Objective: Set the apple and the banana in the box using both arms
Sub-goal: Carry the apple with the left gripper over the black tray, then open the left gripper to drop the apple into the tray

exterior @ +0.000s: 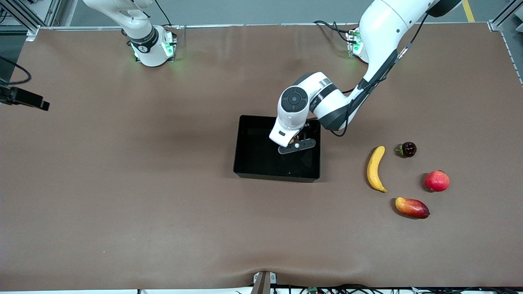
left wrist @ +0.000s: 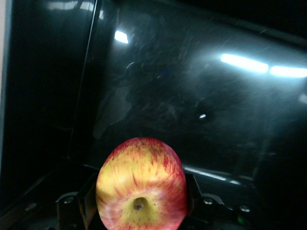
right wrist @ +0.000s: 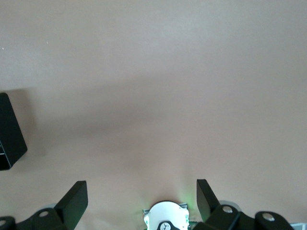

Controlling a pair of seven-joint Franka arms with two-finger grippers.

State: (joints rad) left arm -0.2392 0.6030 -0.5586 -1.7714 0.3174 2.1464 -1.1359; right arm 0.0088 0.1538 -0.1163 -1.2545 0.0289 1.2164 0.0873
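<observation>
Your brown counter (exterior: 122, 183) carries the black box (exterior: 245, 163) at its centre. Toward the left arm's end lie four fruits: the banana (exterior: 375, 168), at its 1 o'clock a dark mangosteen (exterior: 407, 149), a pomegranate (exterior: 436, 181) at 3 o'clock, a mango (exterior: 412, 208) at 5 o'clock.

We see even overhead light on the brown table cover (exterior: 122, 183), with soft shadows beneath the arms. Bright streaks of lamp glare cross the glossy black plastic box (left wrist: 249, 64), whose interior is dim and hazy. The red-and-yellow streaked apple (left wrist: 140, 187) looks slightly soft.
</observation>
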